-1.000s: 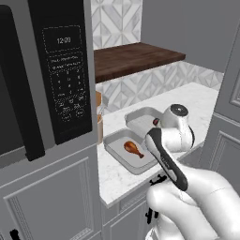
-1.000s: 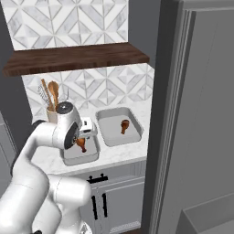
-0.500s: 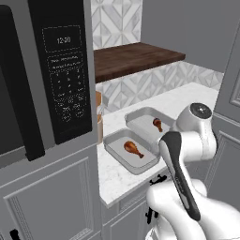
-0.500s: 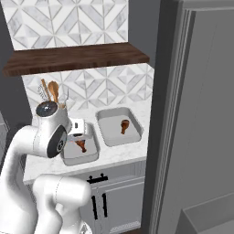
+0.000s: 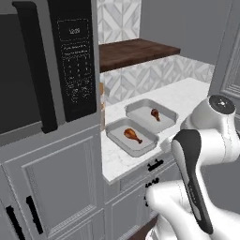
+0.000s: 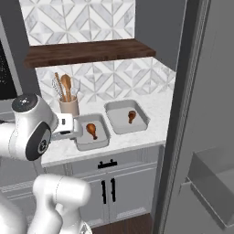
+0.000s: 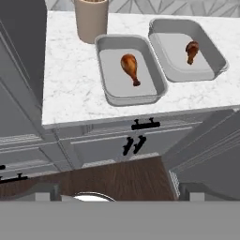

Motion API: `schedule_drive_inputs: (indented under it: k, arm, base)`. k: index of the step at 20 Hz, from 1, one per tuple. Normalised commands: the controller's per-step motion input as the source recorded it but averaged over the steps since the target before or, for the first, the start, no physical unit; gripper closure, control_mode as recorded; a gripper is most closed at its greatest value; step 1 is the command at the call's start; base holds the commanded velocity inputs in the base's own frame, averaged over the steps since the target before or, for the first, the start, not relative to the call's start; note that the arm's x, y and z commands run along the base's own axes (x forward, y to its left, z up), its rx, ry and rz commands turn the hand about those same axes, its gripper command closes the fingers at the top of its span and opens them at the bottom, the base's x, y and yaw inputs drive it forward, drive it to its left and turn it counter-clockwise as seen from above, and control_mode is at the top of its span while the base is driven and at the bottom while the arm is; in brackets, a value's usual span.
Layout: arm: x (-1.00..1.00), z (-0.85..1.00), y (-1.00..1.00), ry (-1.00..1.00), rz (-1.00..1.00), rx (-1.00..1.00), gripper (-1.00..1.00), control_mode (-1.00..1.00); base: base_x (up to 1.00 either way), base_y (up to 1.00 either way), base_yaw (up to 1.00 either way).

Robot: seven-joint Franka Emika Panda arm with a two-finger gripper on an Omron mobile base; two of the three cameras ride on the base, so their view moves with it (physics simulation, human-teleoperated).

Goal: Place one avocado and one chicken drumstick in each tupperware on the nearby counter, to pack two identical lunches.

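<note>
I see two grey trays side by side on the white counter (image 7: 70,79). The tray (image 7: 108,96) nearest the utensil cup (image 7: 91,21) holds one drumstick (image 7: 131,67); the farther tray (image 7: 213,70) holds another drumstick (image 7: 191,50). My gripper's fingers are spread wide, holding nothing.

utensil holder (image 7: 92,18): top cut off by the hand view's upper edge, its contents out of frame there
far tupperware (image 7: 186,49): upper rim nearly at that same edge
microwave (image 5: 44,70): left part cut off in the left base view
keypad (image 5: 76,77): markings too small to read
counter (image 5: 187,96): right end hidden behind the arm
</note>
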Motion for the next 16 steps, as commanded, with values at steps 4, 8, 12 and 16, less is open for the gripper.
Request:
schedule_drive_inputs:
  k: [4, 8, 12, 16]
  arm:
    - [0.00, 0.00, 0.00, 0.00, 0.00, 0.00, -1.00, 1.00]
    - [0.00, 0.00, 0.00, 0.00, 0.00, 0.00, -1.00, 1.00]
    - [0.00, 0.00, 0.00, 0.00, 0.00, 0.00, -1.00, 1.00]
    - [0.00, 0.00, 0.00, 0.00, 0.00, 0.00, -1.00, 1.00]
  base:
    - [-1.00, 0.19, -0.04]
    - [-1.00, 0.01, -0.21]
    - [-1.00, 0.00, -0.33]
    - [-0.88, 0.00, -0.41]
